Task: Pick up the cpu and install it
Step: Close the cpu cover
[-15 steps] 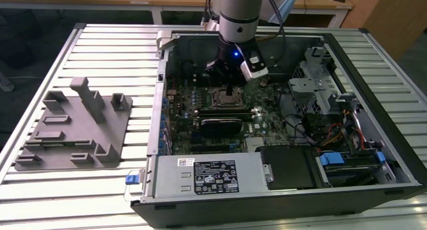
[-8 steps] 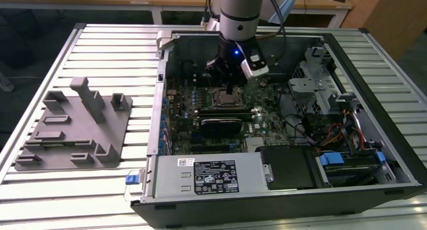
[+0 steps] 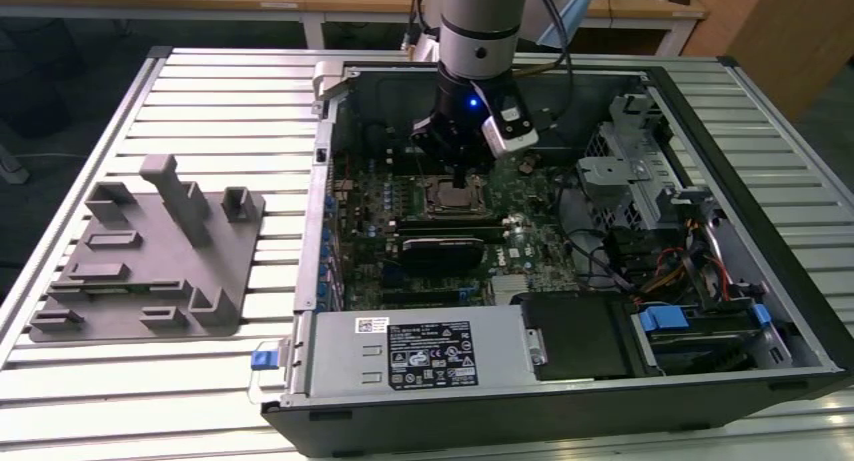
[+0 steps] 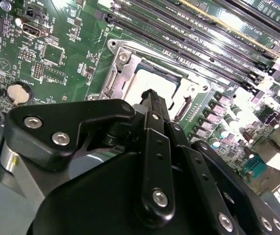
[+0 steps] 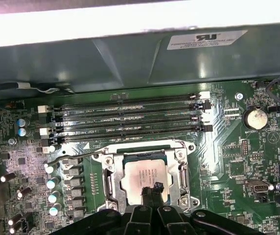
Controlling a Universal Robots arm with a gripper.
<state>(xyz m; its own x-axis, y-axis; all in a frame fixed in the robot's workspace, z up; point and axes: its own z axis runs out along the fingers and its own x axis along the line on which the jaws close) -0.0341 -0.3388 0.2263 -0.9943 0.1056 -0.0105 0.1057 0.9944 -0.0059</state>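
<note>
The cpu (image 5: 142,174) lies flat inside the metal socket frame (image 5: 108,176) on the green motherboard, its silver top facing up; in the second wrist view the cpu (image 4: 154,81) shows pale within the frame. My gripper (image 5: 151,188) hangs straight over it, the two black fingers pressed together with nothing between them, their tips at or just above the chip's top. In the exterior view the gripper (image 3: 461,181) reaches down into the open computer case, covering part of the cpu (image 3: 451,194).
Memory slots (image 5: 130,120) run beside the socket, with the case wall (image 5: 130,58) behind them. A drive cage and cables (image 3: 654,191) fill the case's right side, a power supply (image 3: 414,351) the front. A grey fixture block (image 3: 147,261) sits on the table at the exterior view's left.
</note>
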